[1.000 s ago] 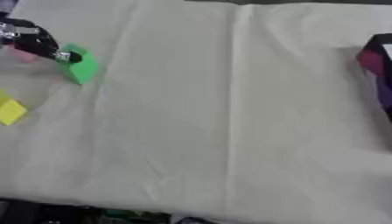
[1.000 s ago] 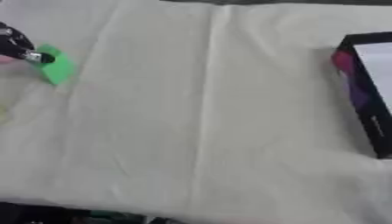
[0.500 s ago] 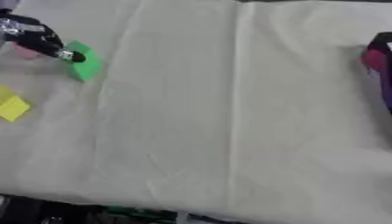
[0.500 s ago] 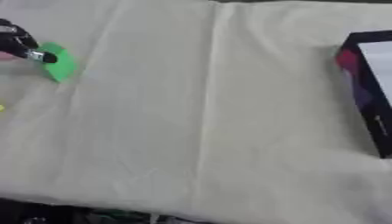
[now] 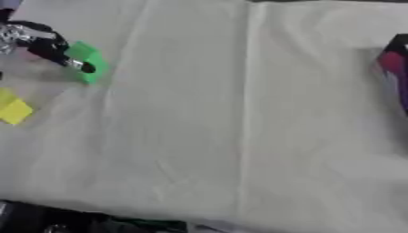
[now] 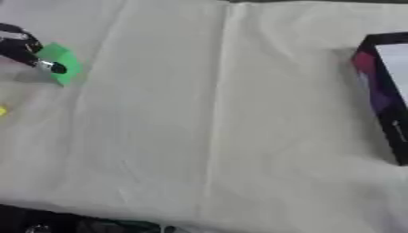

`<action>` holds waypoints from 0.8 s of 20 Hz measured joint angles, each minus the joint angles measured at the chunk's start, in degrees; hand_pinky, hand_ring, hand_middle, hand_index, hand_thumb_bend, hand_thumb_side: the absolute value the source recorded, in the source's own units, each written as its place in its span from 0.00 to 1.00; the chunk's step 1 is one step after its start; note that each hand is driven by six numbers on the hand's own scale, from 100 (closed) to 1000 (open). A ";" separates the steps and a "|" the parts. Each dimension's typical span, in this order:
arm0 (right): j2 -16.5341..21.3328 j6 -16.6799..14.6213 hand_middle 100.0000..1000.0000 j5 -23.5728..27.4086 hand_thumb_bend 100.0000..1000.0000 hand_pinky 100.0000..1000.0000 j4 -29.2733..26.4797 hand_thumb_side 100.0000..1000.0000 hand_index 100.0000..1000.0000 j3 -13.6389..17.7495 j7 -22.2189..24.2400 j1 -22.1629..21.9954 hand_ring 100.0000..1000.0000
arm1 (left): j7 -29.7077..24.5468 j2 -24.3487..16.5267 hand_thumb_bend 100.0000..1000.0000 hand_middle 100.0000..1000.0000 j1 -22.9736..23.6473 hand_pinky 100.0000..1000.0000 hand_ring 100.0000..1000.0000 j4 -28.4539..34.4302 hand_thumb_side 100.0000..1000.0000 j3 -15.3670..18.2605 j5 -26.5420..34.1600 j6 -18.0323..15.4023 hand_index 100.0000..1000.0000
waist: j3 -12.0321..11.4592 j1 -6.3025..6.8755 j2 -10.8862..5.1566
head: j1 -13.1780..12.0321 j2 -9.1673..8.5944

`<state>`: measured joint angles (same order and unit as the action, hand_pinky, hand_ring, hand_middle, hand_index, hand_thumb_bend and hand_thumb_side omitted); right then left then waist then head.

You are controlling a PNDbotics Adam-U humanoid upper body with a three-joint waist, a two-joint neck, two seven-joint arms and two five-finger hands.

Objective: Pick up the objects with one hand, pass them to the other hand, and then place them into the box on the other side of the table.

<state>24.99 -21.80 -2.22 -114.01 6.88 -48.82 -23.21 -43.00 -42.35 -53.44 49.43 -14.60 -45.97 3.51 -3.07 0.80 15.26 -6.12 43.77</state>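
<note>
Left robot hand [image 5: 40, 43] curled (pinching green block [image 5: 86, 61]).

The surface [image 5: 239, 136] was covered by a creased, cream-coloured cloth [image 6: 199, 113]. A green block [image 5: 86, 61] sat near its far left, a yellow block [image 5: 13, 108] nearer at the left edge, and a dark box [image 6: 386, 95] with a purple side lay at the right edge.
</note>
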 measured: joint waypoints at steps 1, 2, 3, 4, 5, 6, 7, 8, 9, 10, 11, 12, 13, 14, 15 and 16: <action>-0.05 0.04 0.68 -0.01 0.68 0.63 0.00 0.04 0.73 -0.10 -0.04 0.01 0.69 | 0.11 0.16 0.70 0.73 0.01 0.89 0.81 -0.14 0.71 -0.05 -0.40 -0.05 0.76 | 0.03 0.00 0.00 | -0.09 0.00; -0.10 0.10 0.68 -0.02 0.68 0.63 0.00 0.04 0.73 -0.22 -0.10 0.01 0.69 | 0.21 0.22 0.69 0.73 0.01 0.89 0.81 -0.30 0.71 -0.05 -0.76 -0.04 0.75 | 0.08 0.00 0.00 | -0.19 0.00; -0.19 0.13 0.68 -0.03 0.68 0.63 0.00 0.04 0.73 -0.24 -0.13 0.02 0.69 | 0.34 0.36 0.68 0.72 0.01 0.89 0.81 -0.46 0.70 -0.05 -1.13 -0.02 0.74 | 0.11 0.00 0.00 | -0.31 0.00; -0.32 0.15 0.68 -0.04 0.68 0.63 0.00 0.04 0.73 -0.24 -0.15 0.03 0.69 | 0.50 0.55 0.66 0.72 0.01 0.89 0.81 -0.58 0.69 -0.05 -1.54 -0.02 0.74 | 0.13 0.00 0.00 | -0.38 0.00; -0.43 0.15 0.68 -0.04 0.68 0.63 0.00 0.04 0.73 -0.25 -0.15 0.04 0.69 | 0.66 0.68 0.65 0.72 0.01 0.88 0.81 -0.76 0.67 -0.05 -1.89 0.02 0.73 | 0.17 0.00 0.00 | -0.43 0.00; -0.47 0.16 0.68 -0.04 0.68 0.63 0.00 0.04 0.73 -0.25 -0.16 0.04 0.69 | 0.80 0.69 0.64 0.72 0.00 0.88 0.81 -0.81 0.66 -0.05 -2.23 0.10 0.73 | 0.21 0.00 0.00 | -0.49 0.00; -0.47 0.16 0.68 -0.04 0.68 0.63 0.00 0.04 0.73 -0.25 -0.16 0.05 0.69 | 0.93 0.71 0.63 0.72 0.00 0.88 0.81 -0.86 0.65 -0.05 -2.55 0.19 0.72 | 0.21 0.00 0.00 | -0.57 0.00; -0.47 0.17 0.68 -0.04 0.68 0.63 0.00 0.04 0.73 -0.25 -0.17 0.05 0.69 | 1.06 0.80 0.61 0.72 0.00 0.88 0.80 -0.96 0.64 -0.05 -2.79 0.26 0.71 | 0.21 0.00 0.00 | -0.62 0.00; -0.47 0.17 0.68 -0.04 0.68 0.63 0.00 0.04 0.73 -0.26 -0.17 0.05 0.69 | 1.17 0.95 0.61 0.72 0.00 0.88 0.80 -1.08 0.64 -0.05 -3.02 0.28 0.71 | 0.22 0.00 0.00 | -0.65 0.00; -0.47 0.18 0.68 -0.04 0.68 0.63 0.00 0.04 0.73 -0.26 -0.18 0.06 0.69 | 1.29 1.11 0.59 0.72 0.00 0.88 0.80 -1.13 0.63 -0.04 -3.18 0.32 0.70 | 0.22 0.00 0.00 | -0.68 0.00; -0.48 0.20 0.68 -0.04 0.68 0.63 0.00 0.04 0.73 -0.28 -0.20 0.06 0.69 | 1.41 1.14 0.57 0.72 0.00 0.88 0.80 -1.14 0.63 -0.04 -3.33 0.36 0.70 | 0.24 0.00 0.00 | -0.75 0.00; -0.49 0.23 0.68 -0.04 0.68 0.63 0.00 0.04 0.73 -0.32 -0.23 0.06 0.69 | 1.48 1.14 0.55 0.72 -0.01 0.88 0.80 -1.15 0.63 -0.03 -3.43 0.37 0.69 | 0.24 0.00 0.00 | -0.79 0.00; -0.50 0.26 0.68 -0.04 0.68 0.63 0.00 0.04 0.73 -0.41 -0.26 0.06 0.69 | 1.53 1.15 0.54 0.72 -0.01 0.88 0.80 -1.17 0.62 -0.03 -3.48 0.40 0.68 | 0.24 0.00 0.00 | -0.80 0.00; -0.53 0.29 0.68 -0.04 0.68 0.63 0.00 0.04 0.73 -0.48 -0.29 0.06 0.69 | 1.58 1.16 0.50 0.71 -0.01 0.88 0.80 -1.19 0.60 -0.02 -3.49 0.45 0.67 | 0.24 0.00 0.00 | -0.81 0.00; -0.54 0.34 0.68 -0.04 0.68 0.63 0.00 0.04 0.73 -0.57 -0.34 0.06 0.69 | 1.60 1.17 0.50 0.71 -0.02 0.88 0.80 -1.27 0.59 -0.02 -3.49 0.47 0.67 | 0.24 0.00 0.00 | -0.82 0.00; -0.55 0.38 0.68 -0.04 0.68 0.63 0.00 0.04 0.73 -0.58 -0.38 0.06 0.69 | 1.61 1.19 0.46 0.70 -0.03 0.88 0.79 -1.33 0.55 -0.01 -3.48 0.48 0.65 | 0.24 0.00 0.00 | -0.82 0.00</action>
<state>24.44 -21.42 -2.26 -114.01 6.30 -49.20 -23.15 -41.39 -41.15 -53.47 48.10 -14.61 -49.45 3.99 -2.83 0.80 15.26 -6.93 43.77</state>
